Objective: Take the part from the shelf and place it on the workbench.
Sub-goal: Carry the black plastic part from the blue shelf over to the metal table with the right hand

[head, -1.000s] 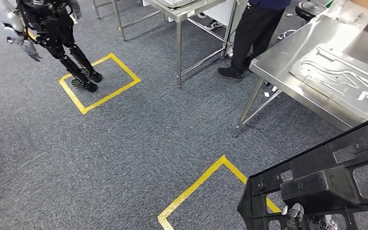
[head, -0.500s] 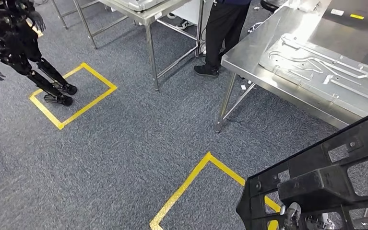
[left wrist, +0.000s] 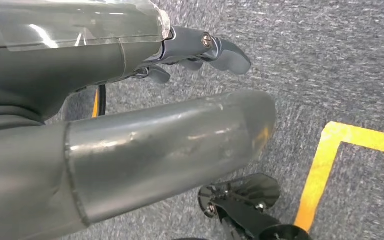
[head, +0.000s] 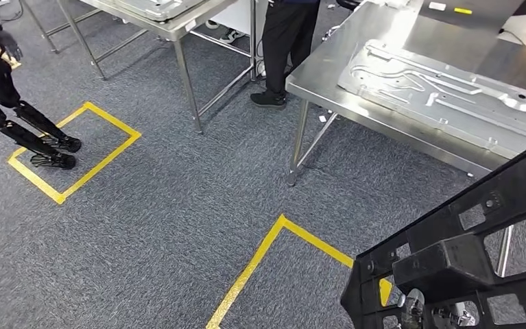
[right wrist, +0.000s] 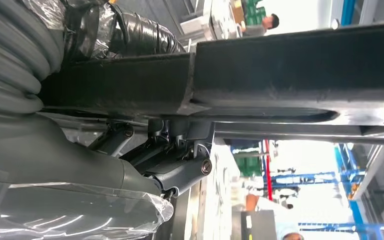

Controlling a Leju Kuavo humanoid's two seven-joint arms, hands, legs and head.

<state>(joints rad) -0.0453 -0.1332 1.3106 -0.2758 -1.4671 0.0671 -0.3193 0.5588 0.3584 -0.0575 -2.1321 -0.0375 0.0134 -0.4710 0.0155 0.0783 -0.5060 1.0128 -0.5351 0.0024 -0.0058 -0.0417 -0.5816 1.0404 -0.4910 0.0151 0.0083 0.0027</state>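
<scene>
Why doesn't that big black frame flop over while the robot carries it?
The black frame is probably stiff: thick bars and open cut-outs keep straight edges with no visible sag. Those holes likely make it light for its size. Held by the right robot hand near one end, it may want to tilt.

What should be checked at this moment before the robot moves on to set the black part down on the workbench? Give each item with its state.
1. Part held: the black part is carried by the right hand, whose fingers wrap its bar. Ok.
2. Left hand free: it hangs over the carpet and holds nothing. Ok.
3. Robot at the bench: the workbench is ahead to the right, not yet under the part. Not ok.
4. Landing spot: a large metal panel covers much of the benchtop; room for the part, cannot tell.
5. Path: a person stands at the bench's far corner, off the direct line. Ok.
</scene>
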